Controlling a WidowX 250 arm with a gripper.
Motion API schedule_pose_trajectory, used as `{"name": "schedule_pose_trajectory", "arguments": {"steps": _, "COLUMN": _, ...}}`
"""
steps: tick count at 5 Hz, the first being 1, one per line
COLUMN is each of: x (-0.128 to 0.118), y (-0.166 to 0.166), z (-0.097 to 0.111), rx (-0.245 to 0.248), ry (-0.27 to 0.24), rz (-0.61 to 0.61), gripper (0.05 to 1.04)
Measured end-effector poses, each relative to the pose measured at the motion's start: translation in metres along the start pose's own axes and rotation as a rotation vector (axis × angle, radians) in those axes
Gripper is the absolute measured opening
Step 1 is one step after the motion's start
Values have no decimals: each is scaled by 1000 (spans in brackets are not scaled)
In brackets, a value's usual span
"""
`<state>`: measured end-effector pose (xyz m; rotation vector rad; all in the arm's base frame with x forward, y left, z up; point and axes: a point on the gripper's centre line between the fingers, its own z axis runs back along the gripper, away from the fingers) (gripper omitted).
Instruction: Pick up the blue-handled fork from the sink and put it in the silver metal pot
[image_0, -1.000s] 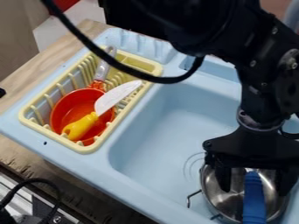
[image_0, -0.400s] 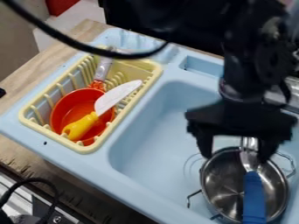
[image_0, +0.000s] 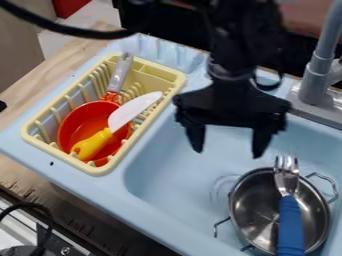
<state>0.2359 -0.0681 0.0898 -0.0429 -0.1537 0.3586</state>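
Observation:
The gripper (image_0: 227, 152) hangs over the upper middle of the blue sink (image_0: 177, 175), its two fingers wide apart with nothing between them. Below and to its right, a metal pot (image_0: 254, 212) with wire handles stands in the sink. A fork with a blue handle (image_0: 290, 230) lies across the pot, its metal tines (image_0: 286, 167) over the pot's upper rim. The gripper does not touch either of them.
Left of the sink, a yellow dish rack (image_0: 100, 167) holds an orange pan (image_0: 77, 122) and a knife with a yellow handle (image_0: 92, 145). A grey faucet (image_0: 314, 82) rises at the upper right. A black cable crosses the upper left.
The gripper has moved up and to the left, from over the pot to over the sink's upper middle. The pot and fork have stayed in place and are now uncovered.

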Motion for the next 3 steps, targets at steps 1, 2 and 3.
{"name": "schedule_pose_trajectory", "arguments": {"steps": 1, "x": 9, "y": 21, "z": 2, "rx": -5, "ry": 51, "rz": -38, "gripper": 999}}
{"name": "schedule_pose_trajectory", "arguments": {"steps": 2, "x": 19, "y": 35, "z": 11, "rx": 3, "ry": 1, "rz": -66, "gripper": 999}}
{"name": "schedule_pose_trajectory", "arguments": {"steps": 3, "x": 31, "y": 44, "z": 21, "rx": 66, "ry": -29, "rz": -190, "gripper": 999}}
